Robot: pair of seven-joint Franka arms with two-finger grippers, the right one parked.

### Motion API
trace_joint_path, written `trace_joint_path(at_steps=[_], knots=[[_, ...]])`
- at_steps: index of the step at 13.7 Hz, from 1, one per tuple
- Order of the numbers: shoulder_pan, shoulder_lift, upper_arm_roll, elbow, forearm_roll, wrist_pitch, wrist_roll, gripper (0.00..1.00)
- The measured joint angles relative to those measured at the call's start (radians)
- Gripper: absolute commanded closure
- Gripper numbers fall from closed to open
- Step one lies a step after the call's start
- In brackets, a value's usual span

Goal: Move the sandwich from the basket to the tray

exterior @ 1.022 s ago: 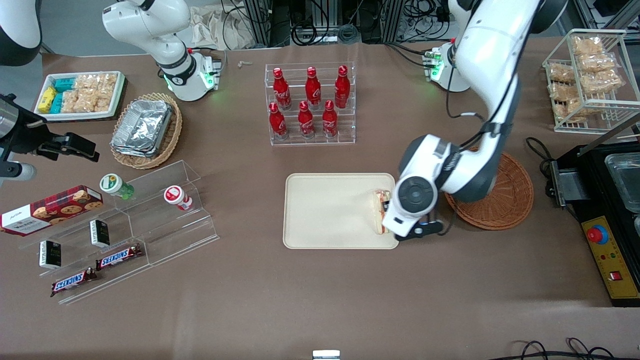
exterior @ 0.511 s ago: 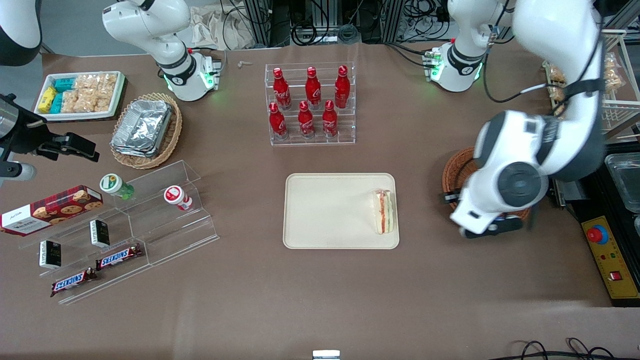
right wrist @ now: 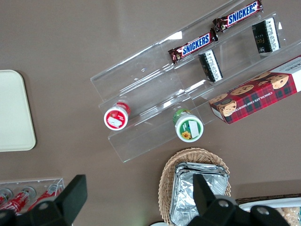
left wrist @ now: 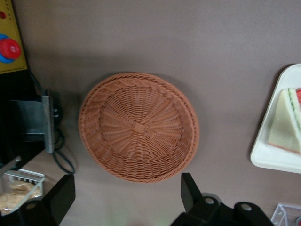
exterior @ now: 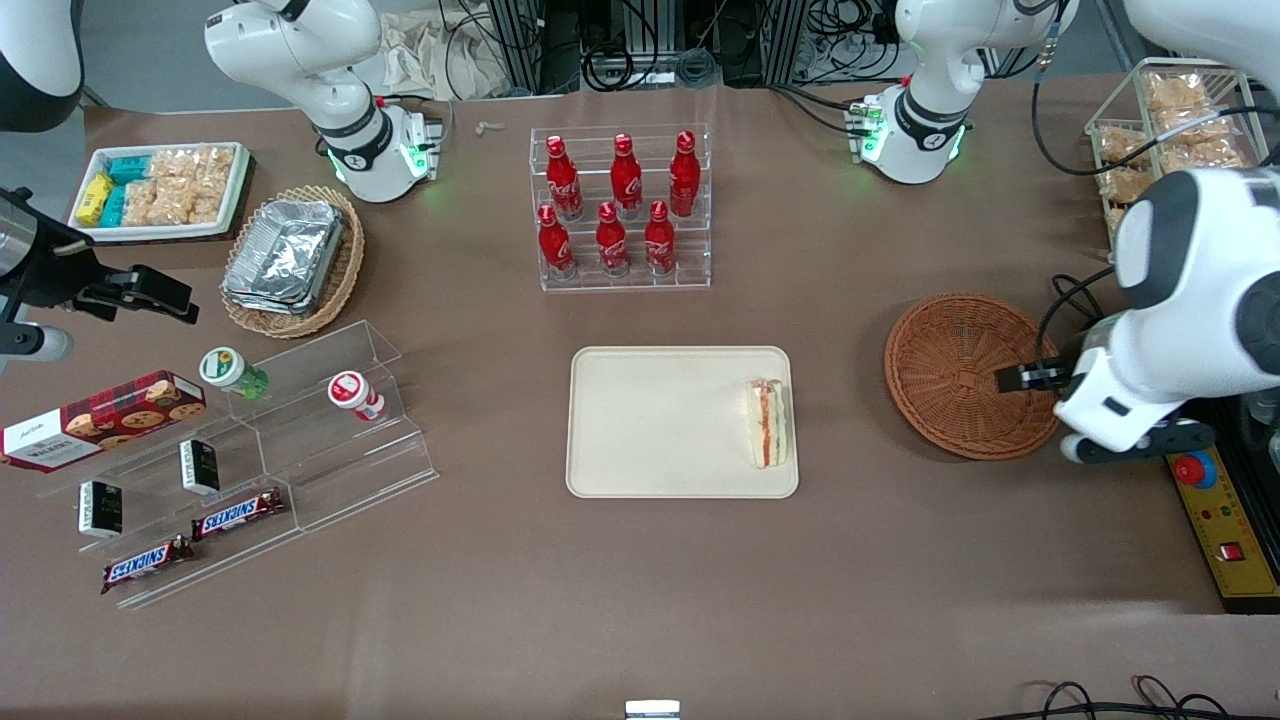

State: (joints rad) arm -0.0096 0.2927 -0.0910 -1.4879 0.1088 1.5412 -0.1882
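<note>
Lifting clear, we are holding the gripper [left wrist: 127, 197] spread and empty above the wicker basket [exterior: 968, 375], near the table's working-arm edge. We are leaving the sandwich [exterior: 769, 423] standing on its edge on the tray [exterior: 660, 420], so retreating high looks best.

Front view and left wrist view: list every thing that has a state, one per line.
sandwich: standing on the tray, at its edge nearest the basket, released.
tray: flat on the table, holding only the sandwich.
basket: empty, upright on the table.
gripper: open, holding nothing, hovering above the basket's edge toward the working arm's end.
cola bottles: upright in the clear rack.
</note>
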Motion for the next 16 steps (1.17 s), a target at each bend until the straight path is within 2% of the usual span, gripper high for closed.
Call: trace_joint_path(at_steps=[2, 7, 11, 16], knots=[[0.010, -0.029, 0.013, 0.000, 0.000, -0.032, 0.088, 0.01], [-0.038, -0.096, 0.130, -0.030, 0.000, -0.066, 0.210, 0.00], [-0.046, -0.108, 0.133, -0.022, -0.004, -0.027, 0.212, 0.00], [-0.047, -0.101, 0.137, 0.057, -0.078, -0.014, 0.212, 0.00]])
